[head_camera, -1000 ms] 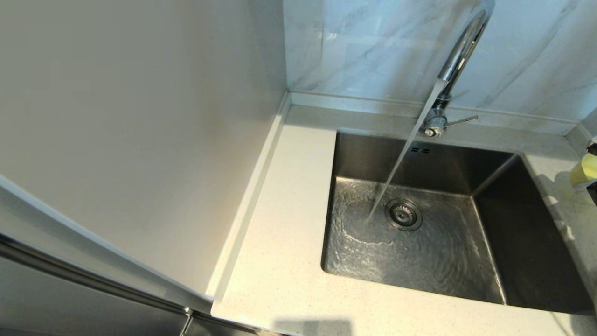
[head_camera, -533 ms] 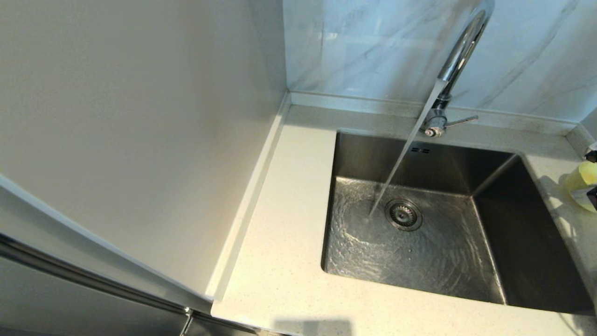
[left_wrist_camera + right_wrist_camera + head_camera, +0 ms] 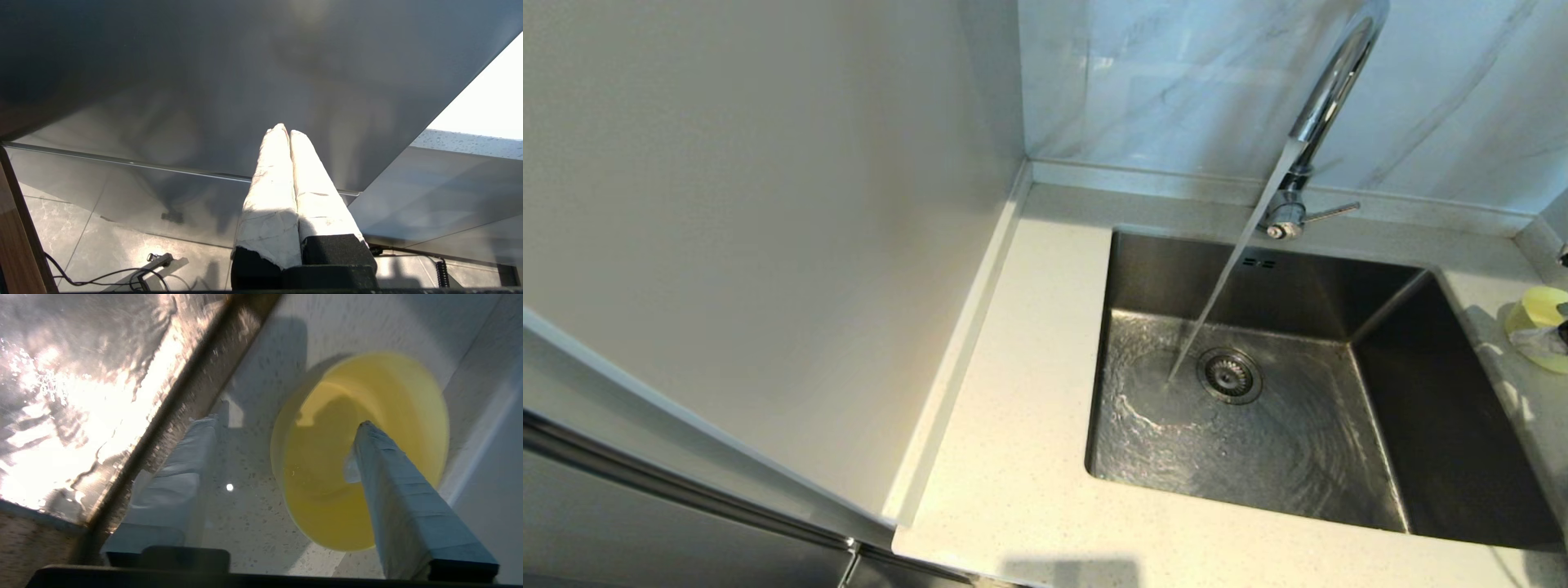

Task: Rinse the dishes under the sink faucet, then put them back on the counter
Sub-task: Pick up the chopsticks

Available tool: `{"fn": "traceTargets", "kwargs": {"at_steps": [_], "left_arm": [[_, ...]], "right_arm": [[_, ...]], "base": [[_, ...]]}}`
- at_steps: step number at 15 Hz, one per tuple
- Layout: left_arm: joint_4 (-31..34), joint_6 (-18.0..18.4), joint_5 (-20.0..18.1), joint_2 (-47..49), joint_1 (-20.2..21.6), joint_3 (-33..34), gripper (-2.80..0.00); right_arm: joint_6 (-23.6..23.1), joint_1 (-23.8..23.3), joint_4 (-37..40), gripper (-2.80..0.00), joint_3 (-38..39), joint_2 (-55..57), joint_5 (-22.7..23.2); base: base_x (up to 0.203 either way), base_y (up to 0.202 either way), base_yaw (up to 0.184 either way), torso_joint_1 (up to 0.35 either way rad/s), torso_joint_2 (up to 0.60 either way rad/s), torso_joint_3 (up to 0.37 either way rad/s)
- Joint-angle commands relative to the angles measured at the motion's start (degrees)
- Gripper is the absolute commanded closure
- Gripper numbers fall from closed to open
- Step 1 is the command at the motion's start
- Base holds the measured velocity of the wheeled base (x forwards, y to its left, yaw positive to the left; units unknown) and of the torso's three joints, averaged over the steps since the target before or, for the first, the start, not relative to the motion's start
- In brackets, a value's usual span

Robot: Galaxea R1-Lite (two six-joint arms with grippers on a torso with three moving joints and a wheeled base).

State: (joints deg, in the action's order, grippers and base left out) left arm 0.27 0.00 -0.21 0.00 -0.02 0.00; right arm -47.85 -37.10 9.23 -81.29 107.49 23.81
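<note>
Right end effector [image 3: 286, 433] spread wide over the yellow bowl [image 3: 359, 449] on the counter [image 3: 1029, 457], 3 o'clock of the sink [image 3: 1258, 384]; left end effector [image 3: 284, 132] pinched closed, parked.

bowl: small round bowl [image 3: 359, 453], pale yellow
counter: smooth stone worktop [image 3: 1021, 457], off-white, fine dark speckles
faucet: tall gooseneck tap [image 3: 1327, 106], shiny chrome
wall: marble tiles [image 3: 1160, 82], white, grey veins
</note>
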Motion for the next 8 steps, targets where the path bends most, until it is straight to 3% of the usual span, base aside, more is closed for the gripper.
{"fn": "traceTargets", "kwargs": {"at_steps": [1, 6, 8], "left_arm": [[0.0, 0.0, -0.1, 0.0, 0.0, 0.0, 0.0], [0.0, 0.0, 0.0, 0.0, 0.0, 0.0, 0.0], [0.0, 0.0, 0.0, 0.0, 0.0, 0.0, 0.0]], "right_arm": [[1.1, 0.0, 0.7, -2.8, -0.3, -5.2, 1.5], [6.5, 0.2, 14.1, -2.8, 4.8, -22.1, 10.0], [13.7, 0.1, 25.3, -2.8, 4.9, -28.6, 10.6]], "base": [[0.0, 0.0, 0.0, 0.0, 0.0, 0.0], [0.0, 0.0, 0.0, 0.0, 0.0, 0.0], [0.0, 0.0, 0.0, 0.0, 0.0, 0.0]]}}
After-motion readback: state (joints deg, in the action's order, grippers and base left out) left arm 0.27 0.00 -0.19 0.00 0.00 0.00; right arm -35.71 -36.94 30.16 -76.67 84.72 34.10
